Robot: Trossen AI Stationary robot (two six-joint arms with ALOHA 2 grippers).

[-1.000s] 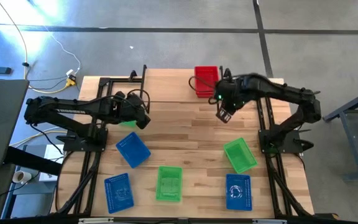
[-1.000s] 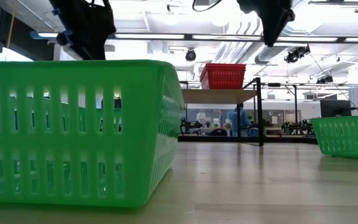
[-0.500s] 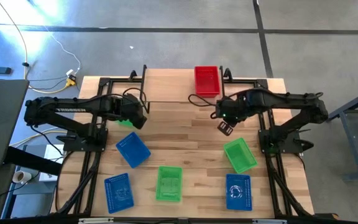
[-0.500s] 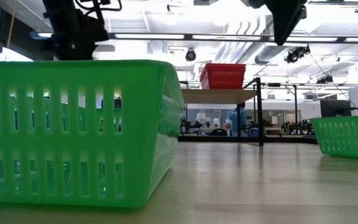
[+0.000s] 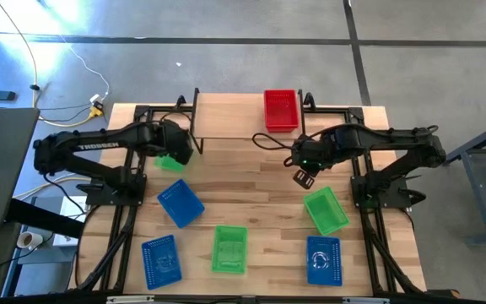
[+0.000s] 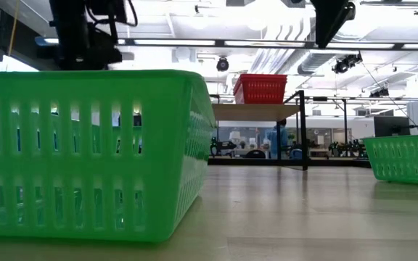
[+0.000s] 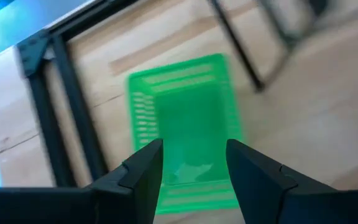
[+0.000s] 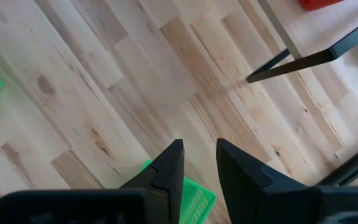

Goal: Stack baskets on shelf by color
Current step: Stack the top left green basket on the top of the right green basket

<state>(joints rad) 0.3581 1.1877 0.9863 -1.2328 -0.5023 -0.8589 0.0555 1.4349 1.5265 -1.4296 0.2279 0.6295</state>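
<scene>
while we've got the left gripper (image 7: 188, 165) hanging right over a green basket (image 7: 184, 127) near the shelf's left legs, its fingers (image 7: 143, 168) are partly open and holding nothing. from the left wrist view the basket sits straight ahead of and below those fingers, its long axis running roughly the way the fingers point, so we'd guess the two fingers would straddle a short wall or need a small turn to pinch a long one. that's the relation the next grab hangs on, and the left arm is clearly the nearer one to this basket.

the right gripper (image 8: 197, 165) is out over bare table (image 8: 104, 81), fingers only slightly open and empty, with another green basket (image 5: 326, 210) just beyond its tips, toward the table's front edge.

on the shelf (image 5: 226, 114) only a red basket (image 5: 281, 110) sits, at the right end. three blue baskets (image 5: 180, 203) and a third green one (image 5: 229, 249) lie on the table, well apart from both sets of fingers.
</scene>
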